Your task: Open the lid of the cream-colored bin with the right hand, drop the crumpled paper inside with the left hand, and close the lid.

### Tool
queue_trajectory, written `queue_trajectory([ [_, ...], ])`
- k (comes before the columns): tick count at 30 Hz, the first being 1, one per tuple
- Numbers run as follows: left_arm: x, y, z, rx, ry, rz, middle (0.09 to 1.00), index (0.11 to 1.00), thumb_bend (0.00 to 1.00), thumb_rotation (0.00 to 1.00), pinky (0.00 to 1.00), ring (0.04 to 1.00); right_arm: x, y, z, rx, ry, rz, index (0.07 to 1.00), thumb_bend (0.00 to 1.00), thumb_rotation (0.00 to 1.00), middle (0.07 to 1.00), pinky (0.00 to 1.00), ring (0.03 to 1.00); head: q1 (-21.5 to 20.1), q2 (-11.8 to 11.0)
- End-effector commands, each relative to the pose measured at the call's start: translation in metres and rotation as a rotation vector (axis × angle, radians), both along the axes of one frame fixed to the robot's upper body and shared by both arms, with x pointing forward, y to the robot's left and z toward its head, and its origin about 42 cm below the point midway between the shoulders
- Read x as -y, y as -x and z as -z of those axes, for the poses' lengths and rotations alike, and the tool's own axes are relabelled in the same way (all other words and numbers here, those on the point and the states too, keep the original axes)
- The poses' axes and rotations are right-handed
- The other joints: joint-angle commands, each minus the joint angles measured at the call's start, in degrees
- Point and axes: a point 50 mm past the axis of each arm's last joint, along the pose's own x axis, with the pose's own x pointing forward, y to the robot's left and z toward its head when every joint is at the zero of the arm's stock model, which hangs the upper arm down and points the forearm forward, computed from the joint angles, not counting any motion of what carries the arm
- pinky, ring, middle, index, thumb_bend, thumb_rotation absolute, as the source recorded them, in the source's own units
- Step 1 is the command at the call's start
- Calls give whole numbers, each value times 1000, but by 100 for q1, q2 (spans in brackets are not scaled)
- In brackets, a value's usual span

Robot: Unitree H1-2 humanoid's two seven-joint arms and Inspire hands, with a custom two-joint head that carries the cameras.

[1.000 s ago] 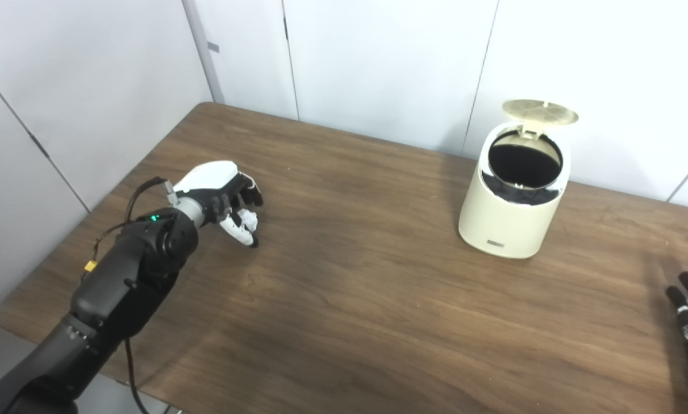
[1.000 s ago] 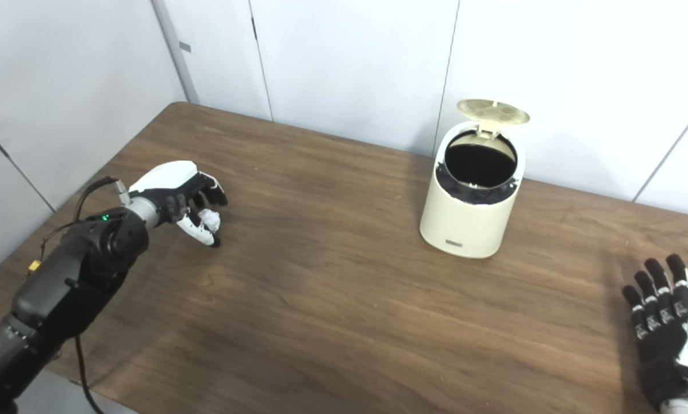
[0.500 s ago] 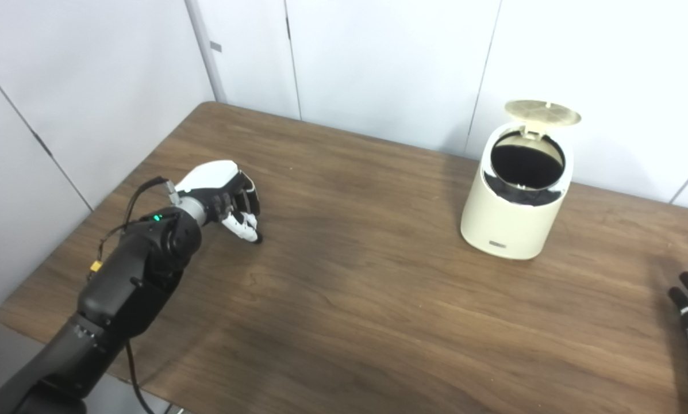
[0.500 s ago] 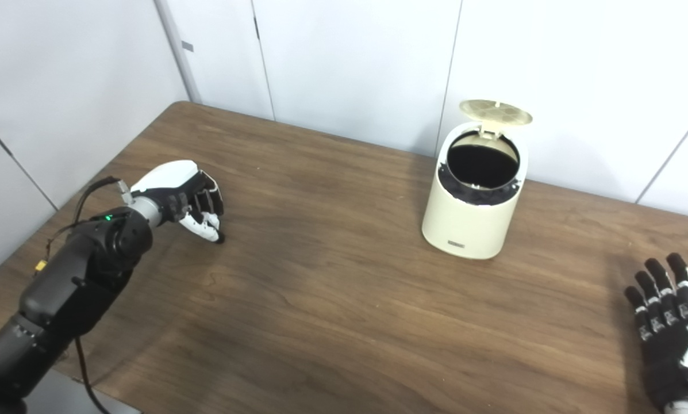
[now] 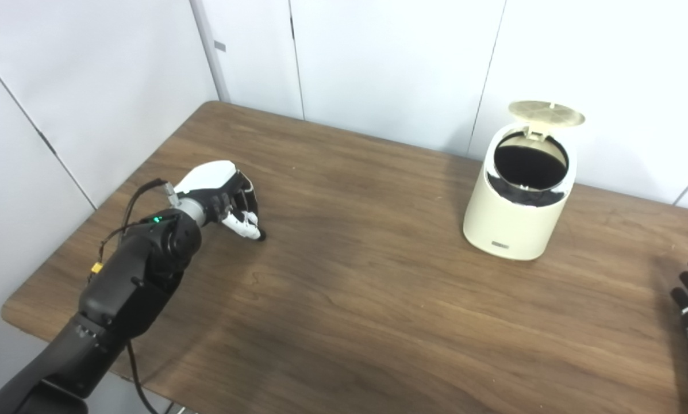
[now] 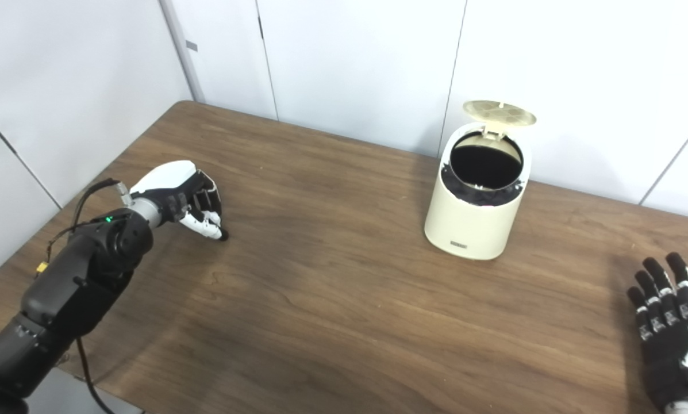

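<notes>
The cream-colored bin (image 5: 513, 213) stands at the table's back right with its lid (image 5: 546, 112) flipped up and its dark inside showing. My left hand (image 5: 226, 192) rests low over the table at the left, far from the bin. Its fingers are curled shut on the white crumpled paper (image 5: 246, 219), which is mostly hidden in the grasp. My right hand (image 6: 665, 313) is open with fingers spread, palm up, low at the table's front right corner, well to the right of the bin.
The brown wooden table (image 5: 366, 299) spans the view, with its left edge and front left corner close to my left arm. White wall panels (image 5: 389, 57) stand right behind the bin.
My left hand's fingers have curled tighter around the paper, hiding most of it. The camera has shifted slightly. The bin, lid and right hand have not moved.
</notes>
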Motion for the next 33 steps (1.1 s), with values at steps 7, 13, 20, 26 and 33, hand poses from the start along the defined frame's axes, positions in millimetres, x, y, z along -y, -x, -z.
queue_trajectory([
  [7, -1, -2, -14, 62, -38, 11, 512, 475, 503, 0, 468, 438, 3, -5, -16, 68, 11, -7, 950, 548, 1000, 916, 977, 943, -12, 14],
  [13, 3, -1, -21, 106, -41, 42, 520, 467, 502, 0, 489, 444, 1, -5, -16, 70, 5, -7, 945, 562, 1000, 915, 969, 942, -30, 29],
  [20, 17, 3, -38, 160, -30, 93, 516, 470, 501, 0, 496, 454, 0, -5, -14, 63, -2, 1, 934, 570, 1000, 909, 962, 932, -30, 29],
  [26, 26, 6, -48, 218, -54, 133, 516, 481, 501, 0, 451, 413, 0, -6, -11, 59, 7, -5, 943, 574, 1000, 925, 966, 943, -37, 34],
  [33, 35, 7, -60, 262, -70, 142, 499, 500, 501, 0, 428, 398, 2, -6, -6, 57, -6, 1, 951, 568, 1000, 929, 972, 948, -36, 26],
])
